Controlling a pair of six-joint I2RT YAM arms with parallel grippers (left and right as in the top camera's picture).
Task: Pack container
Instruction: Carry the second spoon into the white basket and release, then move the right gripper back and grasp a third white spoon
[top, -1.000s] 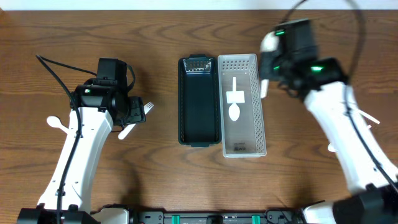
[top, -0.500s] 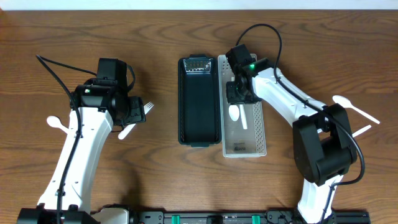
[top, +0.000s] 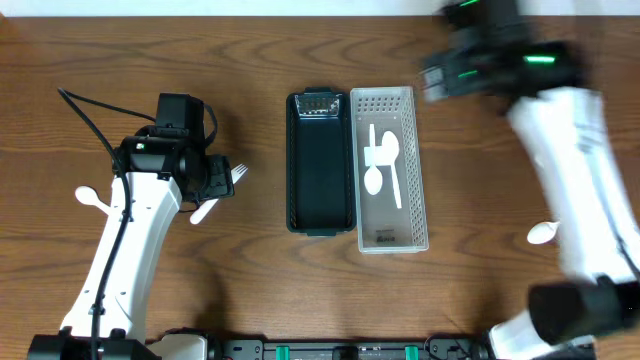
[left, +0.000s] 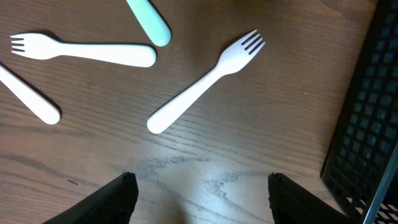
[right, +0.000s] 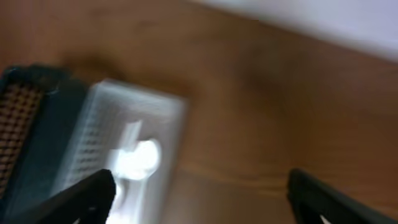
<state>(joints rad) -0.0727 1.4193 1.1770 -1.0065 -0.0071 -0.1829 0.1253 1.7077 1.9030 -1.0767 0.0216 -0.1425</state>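
Brown wood counter (top: 250, 60). Ctr: dark bin (top: 318, 170), long, mesh walls, nothing visible inside. White perforated bin (top: 421, 200) touching its rt side, parallel, same orientation. Inside white bin: 2 white spoons (top: 374, 180), overlapping, lengthwise, around the middle of its length. L side: left fingers (left: 118, 199) apart, nothing between, over bare wood just left of dark bin; arm white w/ black wrist. Ahead of them per wrist cam: white fork (left: 205, 84), diagonal, tines toward dark bin; 2nd white fork (left: 81, 51), flat, tines pointing away from bin; mint-green handle (left: 149, 18), end only in frame, just beside 2nd fork's handle; white handle (left: 31, 96), rest cut off by frame edge. All four loose on counter, none touching the fingers. Overhead also: white spoon (top: 90, 197) on outer side of left arm, partly hidden under it. R side: right fingers (right: 87, 196) wide apart, empty, motion-blurred; arm smeared in overhead view, up at far rt of counter, well apart from bins. Rt wrist cam: both bins at lower left of frame, blurred, pale utensil shape showing in white bin. Stray white spoon (top: 542, 233) on counter at rt, partly behind rt arm, well apart from bins.
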